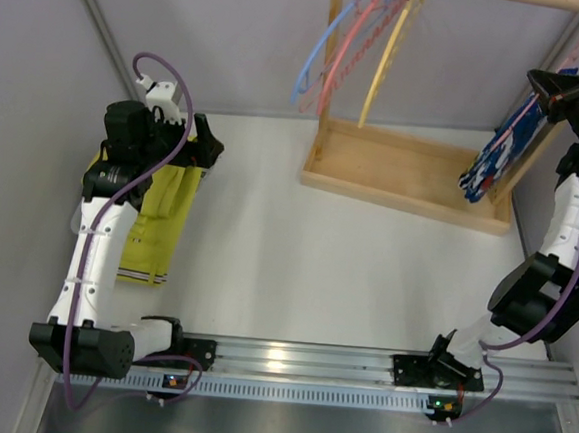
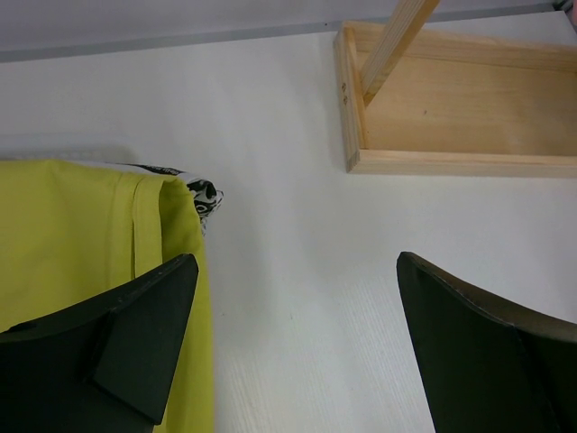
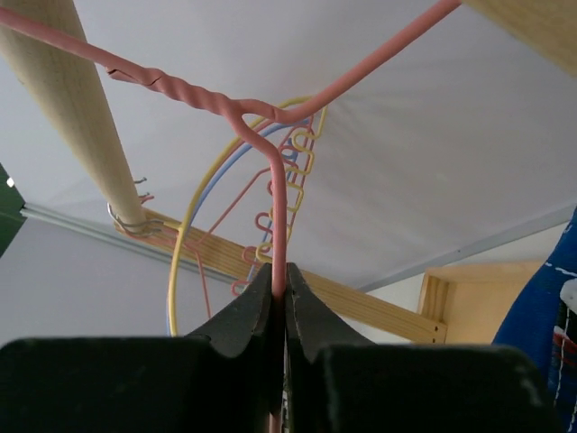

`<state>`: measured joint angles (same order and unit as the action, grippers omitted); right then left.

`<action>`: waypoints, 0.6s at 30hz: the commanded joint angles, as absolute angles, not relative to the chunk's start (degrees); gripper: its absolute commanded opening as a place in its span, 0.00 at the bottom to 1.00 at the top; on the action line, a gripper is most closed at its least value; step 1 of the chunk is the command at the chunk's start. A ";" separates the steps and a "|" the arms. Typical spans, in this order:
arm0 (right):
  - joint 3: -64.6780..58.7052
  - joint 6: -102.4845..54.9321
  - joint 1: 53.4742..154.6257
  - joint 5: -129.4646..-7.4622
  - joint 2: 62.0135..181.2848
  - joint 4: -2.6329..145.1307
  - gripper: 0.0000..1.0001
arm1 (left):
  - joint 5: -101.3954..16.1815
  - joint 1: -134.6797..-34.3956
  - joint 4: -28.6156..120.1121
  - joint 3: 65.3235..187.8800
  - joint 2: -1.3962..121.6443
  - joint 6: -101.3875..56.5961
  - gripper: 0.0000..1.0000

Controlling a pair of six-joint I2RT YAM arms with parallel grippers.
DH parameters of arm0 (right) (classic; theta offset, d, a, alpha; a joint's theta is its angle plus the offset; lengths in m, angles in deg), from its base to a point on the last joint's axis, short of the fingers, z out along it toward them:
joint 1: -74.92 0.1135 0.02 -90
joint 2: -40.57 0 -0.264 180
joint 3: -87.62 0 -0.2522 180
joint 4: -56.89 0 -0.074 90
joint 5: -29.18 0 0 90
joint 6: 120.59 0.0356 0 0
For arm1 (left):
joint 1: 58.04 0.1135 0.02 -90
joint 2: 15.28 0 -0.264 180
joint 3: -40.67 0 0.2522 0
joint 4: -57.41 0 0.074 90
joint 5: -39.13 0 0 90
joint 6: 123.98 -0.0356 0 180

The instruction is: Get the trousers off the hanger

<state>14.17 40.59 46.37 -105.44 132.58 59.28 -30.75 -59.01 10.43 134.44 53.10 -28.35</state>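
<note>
A wide bare stretch of desk (image 1: 286,266) is lying open through the middle of the top view, so I am reading that as free passage. The wooden rack (image 1: 403,175) is blocking the upper right, its spare hangers (image 1: 381,73) crowding the upper centre. The trousers (image 1: 500,153) are hanging tight beside its post at far right. The yellow garment (image 1: 158,226) is covering the desk at left. In the right wrist view the wooden rod (image 3: 81,117) is closing off the upper left.

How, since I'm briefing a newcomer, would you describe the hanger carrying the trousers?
Find the wooden rack at the far right of the table. At its right end is a pale-pink wire hanger, with the blue patterned trousers below it. Unlike the empty hangers bunched at the rack's left end, it carries cloth and the right gripper is shut on its wire.
</note>
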 commanded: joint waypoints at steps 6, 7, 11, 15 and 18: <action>18.32 52.36 46.80 -108.37 132.94 38.42 0.00 | -28.72 -59.18 14.02 134.85 51.95 -28.35 0.98; 18.41 54.99 46.89 -108.55 132.85 36.57 0.00 | -28.20 -59.18 13.94 135.03 52.04 -28.52 0.98; 20.08 59.58 47.06 -109.51 133.12 29.01 0.00 | -28.19 -59.18 14.03 135.12 51.69 -28.09 0.98; 23.85 62.22 47.41 -110.30 133.47 26.45 0.00 | -29.94 -59.18 16.83 133.71 49.77 -27.12 0.98; 25.17 64.24 48.11 -110.83 132.77 24.86 0.00 | -31.18 -59.18 21.22 131.34 47.22 -26.33 0.98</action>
